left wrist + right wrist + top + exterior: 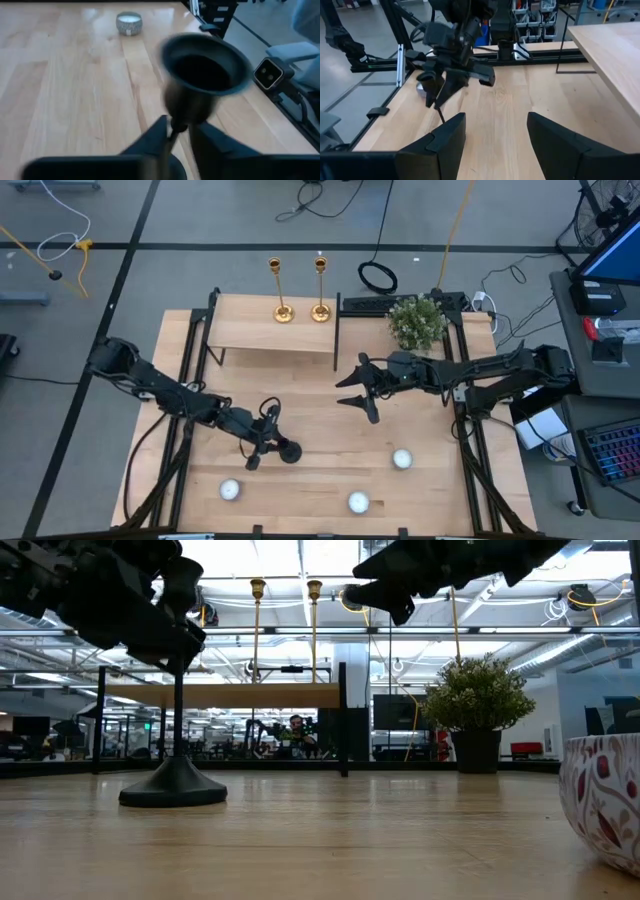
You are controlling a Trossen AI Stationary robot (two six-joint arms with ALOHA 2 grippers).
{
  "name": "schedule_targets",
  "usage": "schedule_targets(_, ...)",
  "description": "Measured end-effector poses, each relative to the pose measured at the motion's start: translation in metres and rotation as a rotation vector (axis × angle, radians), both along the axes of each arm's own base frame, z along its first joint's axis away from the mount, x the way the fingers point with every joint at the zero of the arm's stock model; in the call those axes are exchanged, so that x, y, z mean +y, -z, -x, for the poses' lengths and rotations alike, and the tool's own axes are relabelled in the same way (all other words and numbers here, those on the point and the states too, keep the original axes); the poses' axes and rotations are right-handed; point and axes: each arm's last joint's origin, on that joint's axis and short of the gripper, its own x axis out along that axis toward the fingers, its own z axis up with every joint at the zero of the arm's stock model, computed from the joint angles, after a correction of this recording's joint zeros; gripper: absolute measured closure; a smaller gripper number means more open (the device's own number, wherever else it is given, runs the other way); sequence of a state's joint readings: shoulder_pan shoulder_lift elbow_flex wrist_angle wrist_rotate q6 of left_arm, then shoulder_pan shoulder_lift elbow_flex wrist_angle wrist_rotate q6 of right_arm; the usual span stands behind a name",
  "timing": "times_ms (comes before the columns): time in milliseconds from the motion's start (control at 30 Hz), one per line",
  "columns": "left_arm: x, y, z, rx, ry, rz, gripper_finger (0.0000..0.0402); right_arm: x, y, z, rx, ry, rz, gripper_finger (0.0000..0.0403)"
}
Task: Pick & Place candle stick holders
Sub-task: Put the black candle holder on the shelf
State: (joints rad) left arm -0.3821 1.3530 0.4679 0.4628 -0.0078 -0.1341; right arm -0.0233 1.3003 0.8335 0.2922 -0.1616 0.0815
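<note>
A black candlestick (176, 780) stands upright on the wooden table, its round base (290, 450) on the table top. My left gripper (265, 440) is shut on its stem, and its cup top (205, 65) shows just past the fingers in the left wrist view. Two gold candlesticks (281, 308) (320, 306) stand on the raised wooden shelf (270, 335) at the far side. My right gripper (358, 388) is open and empty, above the table's middle, right of the black candlestick. My left gripper pinches the black candlestick's stem (175, 131) between its two fingers, high up, just under the cup top. The fingers come level from the table's left side and lie across the stem. The candlestick stands upright with its base (173, 792) on the table.
A bushy green plant (417, 322) in a dark pot stands at the far right next to the shelf. Three small white candle bowls (230, 490) (357, 502) (401, 459) sit near the front edge. Dark metal rails (470, 430) run along both table sides.
</note>
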Motion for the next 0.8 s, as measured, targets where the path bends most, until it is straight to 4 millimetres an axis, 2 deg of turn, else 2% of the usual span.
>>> schedule_targets(67, 0.000, -0.001, 0.000, -0.006, 0.000, 0.012, 0.0379, 0.000, 0.003, 0.001, 0.003, 0.003, -0.011, 0.0193)
schedule_targets(100, 0.000, -0.001, 0.000, -0.006, -0.012, 0.011, 0.0385, 0.000, 0.005, 0.002, 0.004, 0.003, -0.014, 0.0193)
schedule_targets(233, 0.002, -0.004, -0.001, -0.010, -0.074, 0.041, 0.0375, 0.005, 0.015, 0.005, 0.017, -0.013, -0.016, 0.0193)
schedule_targets(300, 0.001, -0.012, -0.001, -0.041, -0.080, 0.050, 0.0377, 0.008, 0.020, 0.006, 0.033, -0.022, -0.025, 0.0193)
schedule_targets(367, 0.003, -0.025, 0.001, -0.097, -0.092, 0.048, 0.0388, 0.012, 0.023, 0.008, 0.030, -0.032, -0.036, 0.0193)
schedule_targets(500, 0.014, -0.057, 0.014, -0.209, -0.178, 0.052, 0.0384, 0.021, 0.030, 0.012, -0.008, -0.063, -0.036, 0.0193)
schedule_targets(600, 0.027, -0.081, 0.028, -0.237, -0.286, 0.033, 0.0375, 0.026, 0.035, 0.015, -0.029, -0.085, -0.037, 0.0193)
schedule_targets(800, 0.057, -0.122, 0.058, -0.238, -0.557, -0.099, 0.0390, 0.028, 0.044, 0.021, -0.058, -0.095, -0.037, 0.0193)
